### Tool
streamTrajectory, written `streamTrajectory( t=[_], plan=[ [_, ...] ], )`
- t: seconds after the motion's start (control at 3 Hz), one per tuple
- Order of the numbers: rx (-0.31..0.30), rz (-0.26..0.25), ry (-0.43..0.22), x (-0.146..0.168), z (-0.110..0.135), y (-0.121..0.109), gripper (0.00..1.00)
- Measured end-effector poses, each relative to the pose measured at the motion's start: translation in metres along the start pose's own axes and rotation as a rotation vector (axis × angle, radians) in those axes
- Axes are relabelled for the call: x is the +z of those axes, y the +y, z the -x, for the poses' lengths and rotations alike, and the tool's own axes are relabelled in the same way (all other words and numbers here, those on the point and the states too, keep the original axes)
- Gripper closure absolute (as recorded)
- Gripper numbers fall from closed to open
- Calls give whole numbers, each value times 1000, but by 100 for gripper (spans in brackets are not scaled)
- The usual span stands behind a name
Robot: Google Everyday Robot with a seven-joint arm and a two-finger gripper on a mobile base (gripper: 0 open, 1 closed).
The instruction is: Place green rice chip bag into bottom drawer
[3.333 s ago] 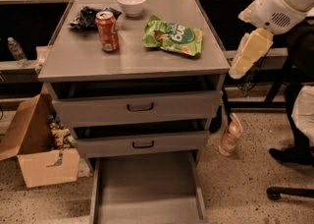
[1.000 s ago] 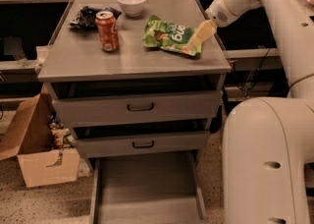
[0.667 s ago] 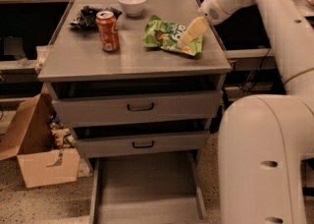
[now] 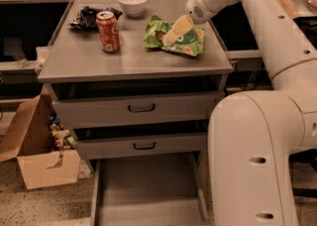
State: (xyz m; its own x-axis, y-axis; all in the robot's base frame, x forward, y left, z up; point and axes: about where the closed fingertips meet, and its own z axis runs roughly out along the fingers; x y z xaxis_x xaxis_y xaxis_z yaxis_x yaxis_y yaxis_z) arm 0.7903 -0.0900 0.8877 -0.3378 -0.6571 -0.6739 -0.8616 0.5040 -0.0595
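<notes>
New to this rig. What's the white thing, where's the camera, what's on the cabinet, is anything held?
The big white shape is a one-armed mobile robot. Its arm reaches in from the right. There is a single camera, looking down at the cabinet's front; its mount is not on record. On the cabinet top lie a green chip bag, a soda can, a white bowl and a black wrapper. The gripper is at the bag; it is open and holds nothing. The bottom drawer is pulled out.

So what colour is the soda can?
Soda can: orange-red, camera view. Hand is over the green rice chip bag.
</notes>
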Motion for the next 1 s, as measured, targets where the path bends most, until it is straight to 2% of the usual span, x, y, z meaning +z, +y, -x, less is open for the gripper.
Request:
streamTrajectory(
  t=[0.33, 0.67, 1.0],
  plan=[
    [29, -29, 42, 21, -3, -7, 0],
    [38, -57, 78, 44, -7, -17, 18],
    [57, -70, 105, 63, -14, -24, 43]
  ],
)
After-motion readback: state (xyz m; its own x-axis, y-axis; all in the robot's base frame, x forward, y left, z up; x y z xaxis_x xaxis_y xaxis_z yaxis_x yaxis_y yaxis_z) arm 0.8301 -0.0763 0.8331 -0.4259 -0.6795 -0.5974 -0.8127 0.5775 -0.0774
